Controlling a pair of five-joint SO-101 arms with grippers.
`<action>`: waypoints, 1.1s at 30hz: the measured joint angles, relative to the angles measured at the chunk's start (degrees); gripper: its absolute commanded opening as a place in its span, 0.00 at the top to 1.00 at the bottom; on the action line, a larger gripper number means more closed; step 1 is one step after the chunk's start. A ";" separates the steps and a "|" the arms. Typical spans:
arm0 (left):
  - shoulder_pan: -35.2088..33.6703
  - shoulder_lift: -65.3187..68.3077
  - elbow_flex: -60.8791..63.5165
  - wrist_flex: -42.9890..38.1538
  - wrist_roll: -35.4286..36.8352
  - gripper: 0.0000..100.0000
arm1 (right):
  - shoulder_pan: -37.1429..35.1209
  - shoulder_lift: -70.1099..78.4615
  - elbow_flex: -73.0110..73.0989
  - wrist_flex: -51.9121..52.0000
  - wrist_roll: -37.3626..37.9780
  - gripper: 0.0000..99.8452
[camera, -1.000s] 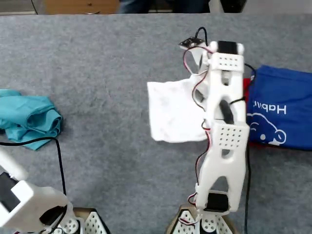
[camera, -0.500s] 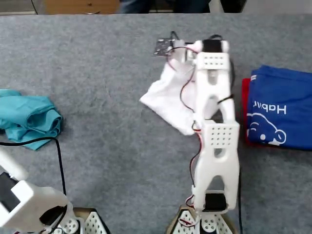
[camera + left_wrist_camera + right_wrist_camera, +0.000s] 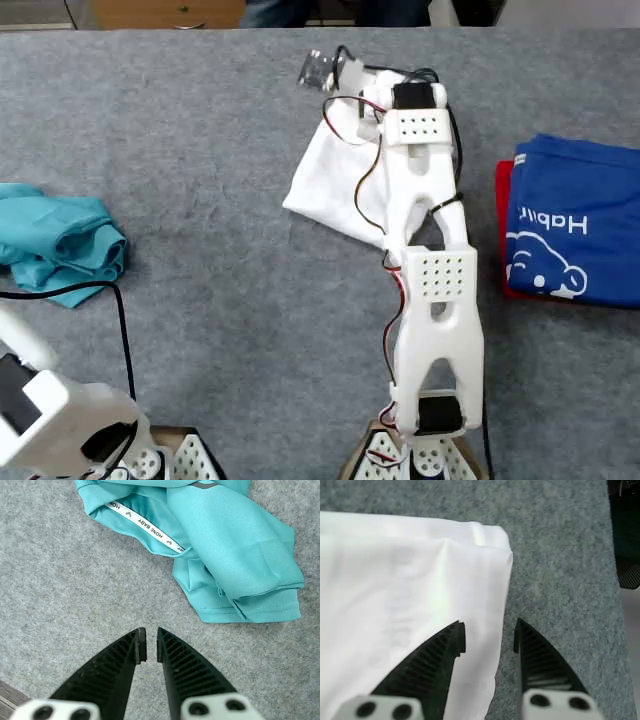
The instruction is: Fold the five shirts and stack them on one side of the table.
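Seen from above, with the table as the dial, a white shirt lies just off centre toward 12 o'clock. It is loosely folded and skewed, with one corner pointing to 9 o'clock. The right arm rises from its base at 5 o'clock and stretches toward 12, covering the shirt's 3 o'clock side, with its wrist over the shirt's far end. The right gripper has its fingers apart. One finger is over the white cloth and the other is over the bare grey table, and the shirt's side edge runs through the gap between them. A folded corner of the shirt lies just ahead of the tips. At 3 o'clock, against the table's edge, a folded blue shirt lies on a red shirt, which shows as a thin strip on the blue one's 9 o'clock side. A teal shirt lies crumpled at 9 o'clock by the opposite edge, well apart from the others. The left arm sits at 7 o'clock. The left gripper hangs over bare table near the teal shirt, its fingertips drawn almost together with a thin slit between them and nothing held.
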 measured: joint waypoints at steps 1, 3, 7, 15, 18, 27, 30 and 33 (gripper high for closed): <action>0.00 0.00 0.00 0.00 0.00 0.94 | 0.00 0.00 -0.79 0.35 -1.93 0.83; 0.00 0.00 0.00 0.00 0.00 0.94 | 0.00 0.00 -3.43 1.85 -5.98 0.83; 0.00 0.00 0.00 0.00 0.00 0.94 | -0.44 0.00 -10.02 8.97 -16.09 0.83; 0.00 0.00 0.00 0.00 0.00 0.94 | -5.80 -0.09 -15.74 31.21 -34.90 0.83; 0.00 0.00 0.00 0.00 0.00 0.94 | -5.80 -0.09 -16.00 31.91 -40.44 0.83; 0.00 0.00 0.88 0.00 -3.78 0.95 | -4.57 -0.09 -16.09 31.91 -64.88 0.82; 0.00 0.00 0.97 0.00 -4.31 0.95 | -2.90 -0.09 -16.09 31.91 -75.60 0.73; 0.00 0.00 0.97 0.00 -4.40 0.95 | -1.76 -0.09 -14.68 31.91 -82.02 0.61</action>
